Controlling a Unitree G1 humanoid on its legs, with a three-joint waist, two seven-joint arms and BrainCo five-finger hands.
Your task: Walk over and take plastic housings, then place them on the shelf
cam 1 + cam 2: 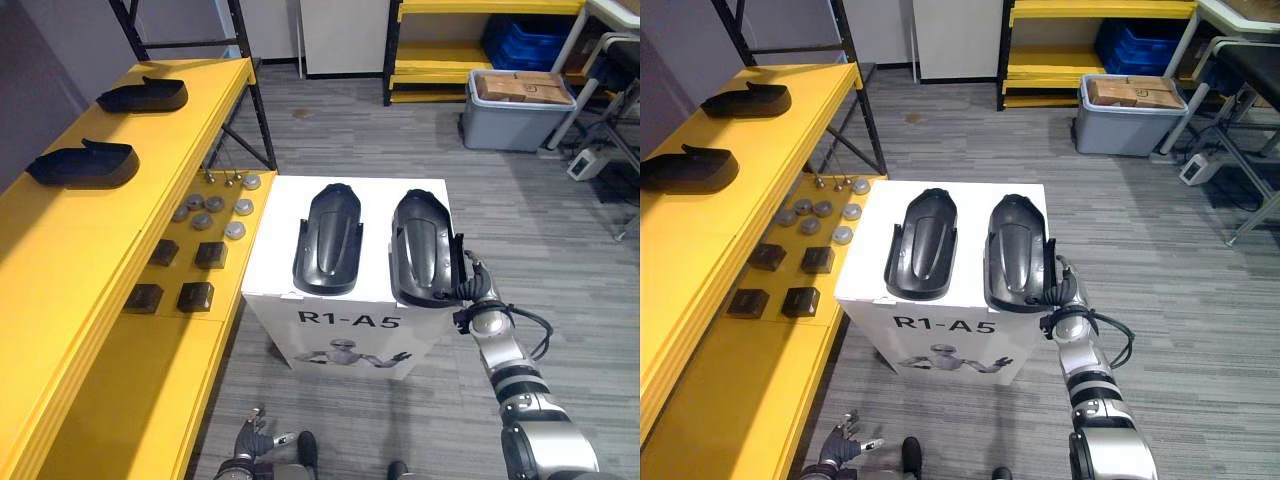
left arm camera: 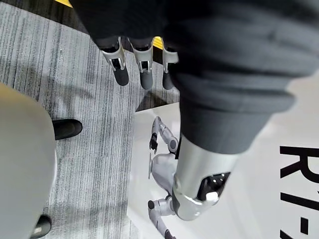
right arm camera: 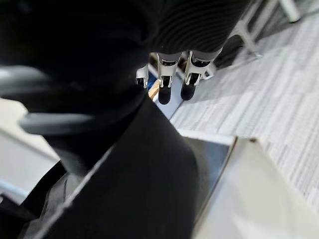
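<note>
Though beside right housing (image 1: 425, 245) on white box (image 1: 268, 250), right robot hand (image 1: 473, 288) uncurled; grey carpet (image 1: 560, 230)

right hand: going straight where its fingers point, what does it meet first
Likely nothing close: the right hand sits beside the right plastic housing, fingers pointing along its outer side toward open floor; depth unclear.

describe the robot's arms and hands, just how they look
The right arm is silver-grey, in rounded segments with dark bands. The right hand and left hand have silver fingers with dark tips, and a dark ribbed cover over the back and wrist.
</note>
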